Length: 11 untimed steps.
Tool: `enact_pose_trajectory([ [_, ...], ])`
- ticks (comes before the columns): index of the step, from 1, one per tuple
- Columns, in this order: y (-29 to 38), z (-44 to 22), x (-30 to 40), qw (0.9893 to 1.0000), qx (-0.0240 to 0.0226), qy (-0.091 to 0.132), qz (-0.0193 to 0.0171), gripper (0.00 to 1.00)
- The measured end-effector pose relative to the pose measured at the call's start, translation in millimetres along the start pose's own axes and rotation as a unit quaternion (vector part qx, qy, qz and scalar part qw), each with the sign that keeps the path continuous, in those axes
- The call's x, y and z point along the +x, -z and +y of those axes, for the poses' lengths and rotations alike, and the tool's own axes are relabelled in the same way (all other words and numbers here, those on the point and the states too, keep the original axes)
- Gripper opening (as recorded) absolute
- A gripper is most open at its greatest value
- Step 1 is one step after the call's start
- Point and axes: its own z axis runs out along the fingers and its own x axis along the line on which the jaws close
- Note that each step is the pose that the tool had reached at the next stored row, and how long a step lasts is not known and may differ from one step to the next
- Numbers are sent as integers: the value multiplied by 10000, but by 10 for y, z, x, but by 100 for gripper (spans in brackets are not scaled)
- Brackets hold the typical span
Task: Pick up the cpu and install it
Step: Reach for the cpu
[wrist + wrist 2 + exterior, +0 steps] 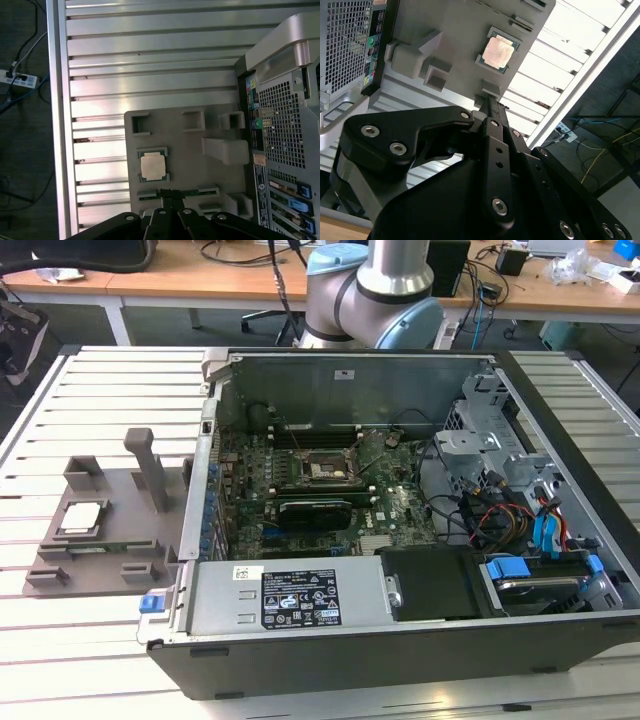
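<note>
The gripper [489, 102], a black linkage body with bolt heads, points toward the grey tray [455, 30], its tip lined up with the tray's near edge. The cpu [498, 51] lies flat in a square recess of that tray, ahead of the gripper's tip and clear of it, its metal top catching a warm glare; raised grey blocks [412, 55] stand on the tray to one side of the gripper's line. The tray rests on a slatted metal table [555, 65], with a computer case [345, 40] showing its perforated panel beyond the blocks, and a power strip [565, 132] on the floor past the table's edge on the gripper's other side.
</note>
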Motion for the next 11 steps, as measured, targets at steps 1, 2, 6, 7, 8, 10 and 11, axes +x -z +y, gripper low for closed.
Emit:
enact_pose_trajectory([
  [1,0,-1,20,10000,0,0,0,11],
  [2,0,-2,34,10000,0,-1,0,11],
  [6,2,-8,104,10000,0,-1,0,11],
  [7,2,-9,118,10000,0,0,0,11],
  [8,3,-10,133,10000,0,0,0,11],
  [10,3,-10,134,10000,0,1,0,11],
  [11,3,-10,135,10000,0,0,0,11],
])
